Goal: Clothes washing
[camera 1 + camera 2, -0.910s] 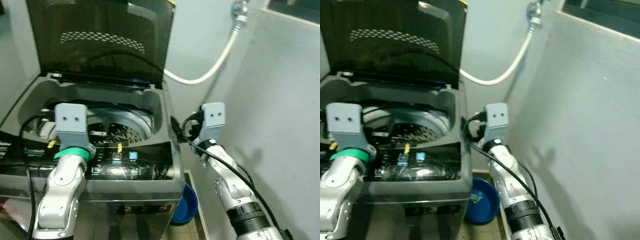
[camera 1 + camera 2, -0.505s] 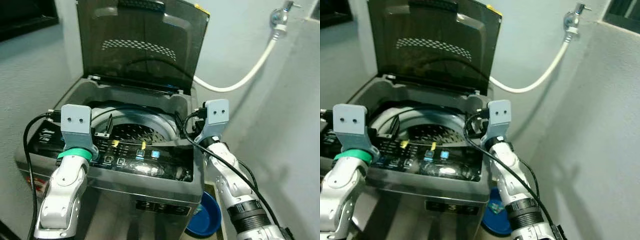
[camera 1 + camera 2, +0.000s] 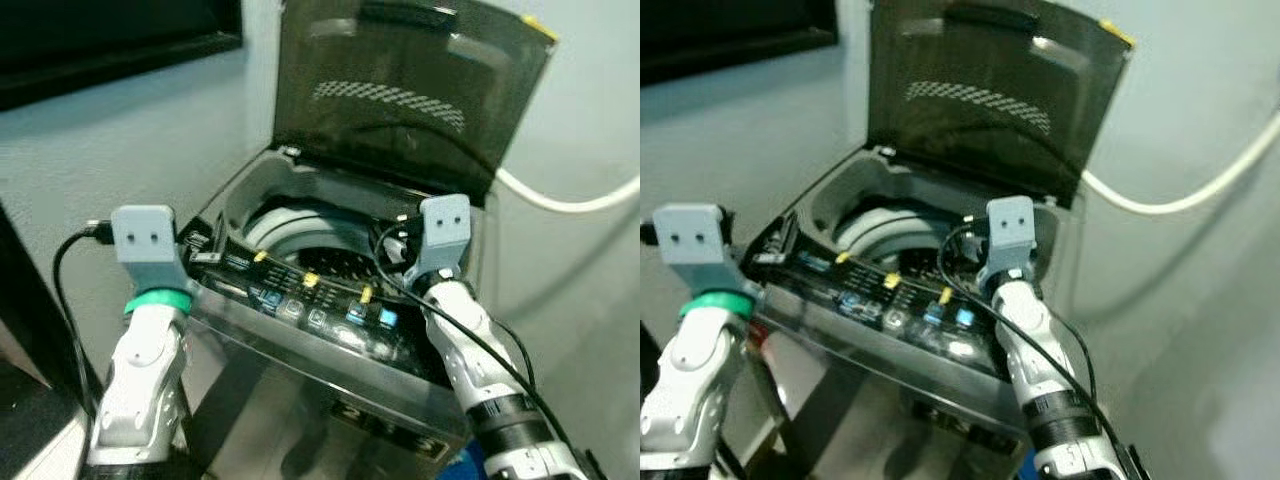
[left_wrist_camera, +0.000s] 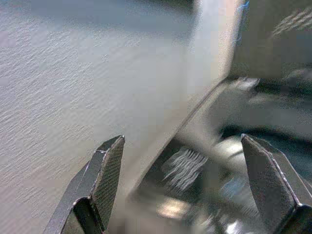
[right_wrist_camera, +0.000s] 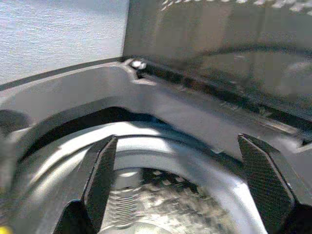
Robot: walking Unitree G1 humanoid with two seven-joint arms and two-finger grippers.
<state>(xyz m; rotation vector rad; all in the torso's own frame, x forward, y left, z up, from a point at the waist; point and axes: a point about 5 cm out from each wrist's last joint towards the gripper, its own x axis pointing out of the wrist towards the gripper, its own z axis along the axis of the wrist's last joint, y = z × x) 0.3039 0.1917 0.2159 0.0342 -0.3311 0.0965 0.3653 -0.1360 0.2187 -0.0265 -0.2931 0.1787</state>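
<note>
A grey top-loading washing machine [image 3: 300,400] stands with its dark lid [image 3: 400,90] raised. Its perforated steel drum [image 5: 161,204] shows bare metal where I can see into it. Lit buttons run along the control panel [image 3: 320,315] at the front. My left gripper [image 4: 180,139] is open and empty, held by the machine's front left corner, close to the wall. My right gripper [image 5: 177,138] is also open and empty, hovering over the right side of the drum opening and pointing toward the lid hinge.
A white hose [image 3: 570,200] runs along the wall behind the machine on the right. A dark window frame [image 3: 100,40] sits high on the left wall. A bit of a blue basin [image 3: 457,466] shows on the floor right of the machine.
The camera has swung left, so the machine now sits right of centre and the left wall fills more of the view. Both arms kept their raised pose; the right gripper now hangs over the drum.
</note>
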